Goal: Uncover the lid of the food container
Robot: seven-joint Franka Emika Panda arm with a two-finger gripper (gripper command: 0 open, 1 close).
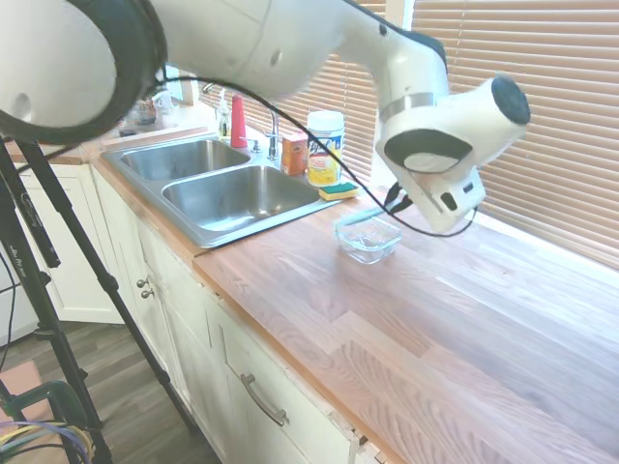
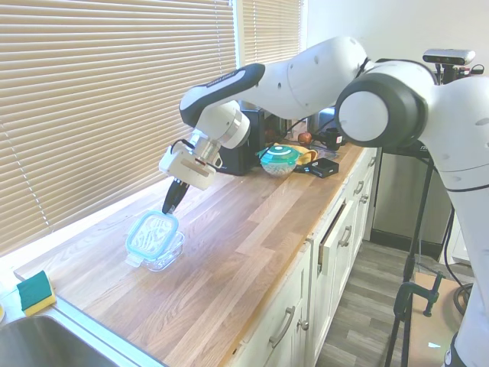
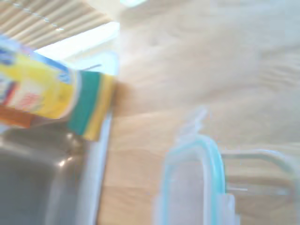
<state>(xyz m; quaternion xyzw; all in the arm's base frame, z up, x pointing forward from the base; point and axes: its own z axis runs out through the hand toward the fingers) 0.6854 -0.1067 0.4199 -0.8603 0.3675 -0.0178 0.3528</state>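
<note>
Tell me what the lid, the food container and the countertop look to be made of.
The lid: likely clear plastic with a teal rim; thin, see-through centre, coloured edge.
The food container: clear and glossy, probably glass; the wood shows through it, though clear plastic can't be ruled out.
The countertop: wood planks, smooth satin finish; grain and board seams are visible.

The robot is a glossy white arm point(image 2: 306, 76) built from thick rounded segments, with dark grey rings and black round caps at the joints. A thin black cable runs along the arm to the wrist. A white boxy block carries the dark, narrow tool point(image 2: 173, 200).
</note>
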